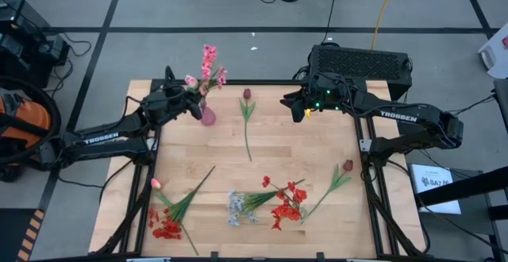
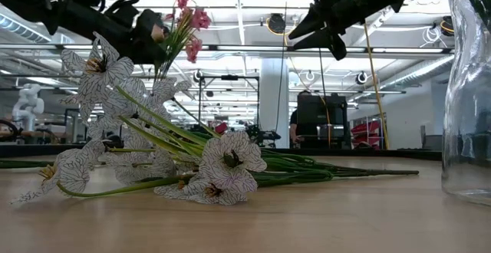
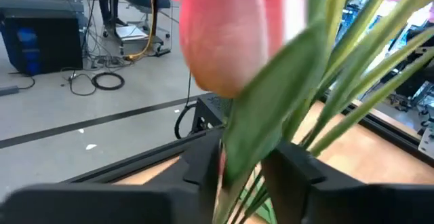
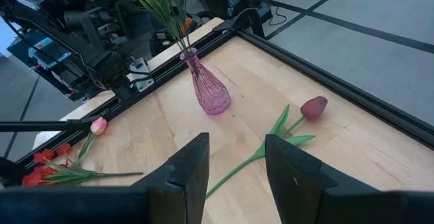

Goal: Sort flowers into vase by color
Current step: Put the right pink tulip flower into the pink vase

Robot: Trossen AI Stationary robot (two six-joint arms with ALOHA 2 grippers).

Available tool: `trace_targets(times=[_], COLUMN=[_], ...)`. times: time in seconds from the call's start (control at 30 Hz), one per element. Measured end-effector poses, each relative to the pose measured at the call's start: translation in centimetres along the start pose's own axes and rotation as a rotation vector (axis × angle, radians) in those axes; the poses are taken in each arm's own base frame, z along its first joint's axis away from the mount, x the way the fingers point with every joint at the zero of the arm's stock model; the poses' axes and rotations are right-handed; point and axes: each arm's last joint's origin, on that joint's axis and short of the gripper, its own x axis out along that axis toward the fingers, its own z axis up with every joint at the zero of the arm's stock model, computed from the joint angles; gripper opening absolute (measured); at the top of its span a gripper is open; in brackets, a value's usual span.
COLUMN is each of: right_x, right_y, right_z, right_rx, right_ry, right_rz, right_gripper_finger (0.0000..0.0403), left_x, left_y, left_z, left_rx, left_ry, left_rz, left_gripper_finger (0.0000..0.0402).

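1. You are at the release step: the left gripper (image 1: 189,95) sits at the vase (image 1: 207,117) near the far left corner of the table (image 1: 317,167), with a pink bud (image 3: 227,37) and its stem between its fingers.
2. The wrist view shows the jaws parted around the stem, with gaps on both sides. I judge they are letting go, not gripping.
3. The vase stands upright and holds a pink spray (image 1: 209,63); the bud's stem seems to run down into the same neck.
4. The right gripper (image 1: 292,105) hovers open and empty over the far edge, to the right of a maroon tulip (image 1: 247,94).
5. Next, you need to draw the left gripper back to the left, clear of the stems, so the vase does not tip.
6. Still on the table: another pink bud (image 1: 155,183), red clusters (image 1: 287,202), a pale bunch (image 1: 235,208) and a second tulip (image 1: 348,165).
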Motion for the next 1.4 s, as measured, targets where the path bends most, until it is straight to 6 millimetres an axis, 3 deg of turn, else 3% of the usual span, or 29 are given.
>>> trace_targets(times=[0.17, 0.3, 0.47, 0.7, 0.97, 1.23, 1.4], right_x=[0.0, 0.0, 0.0, 0.0, 0.0, 0.0, -0.1], right_y=[0.0, 0.0, 0.0, -0.1, -0.2, -0.3, -0.6], right_z=[0.0, 0.0, 0.0, -0.2, -0.5, -0.6, -1.4], right_rx=[0.000, 0.000, -0.001, -0.001, -0.002, -0.001, -0.006], right_ry=[0.000, 0.000, 0.000, 0.025, 0.057, 0.063, 0.148], right_rz=[0.000, 0.000, 0.001, -0.010, -0.024, -0.027, -0.062], right_gripper_finger=[0.0134, 0.0134, 0.0134, 0.0134, 0.0134, 0.0134, 0.0134], left_x=[-0.1, -0.4, -1.3, -3.7, -6.3, -7.0, -6.5], left_y=[0.2, 0.1, -0.2, -0.1, 0.0, -0.4, -1.6], left_z=[0.1, 0.8, 2.9, 5.3, 7.4, 6.6, 5.5], left_rx=[-0.001, -0.002, 0.068, 0.119, -0.075, -0.218, -0.273], left_ry=[-0.024, -0.052, -0.087, 0.041, 0.134, 0.235, 0.330], left_rz=[0.058, 0.066, 0.092, 0.152, 0.191, 0.163, 0.135], left_gripper_finger=[0.0178, 0.0205, 0.0210, 0.0210, 0.0210, 0.0210, 0.0210])
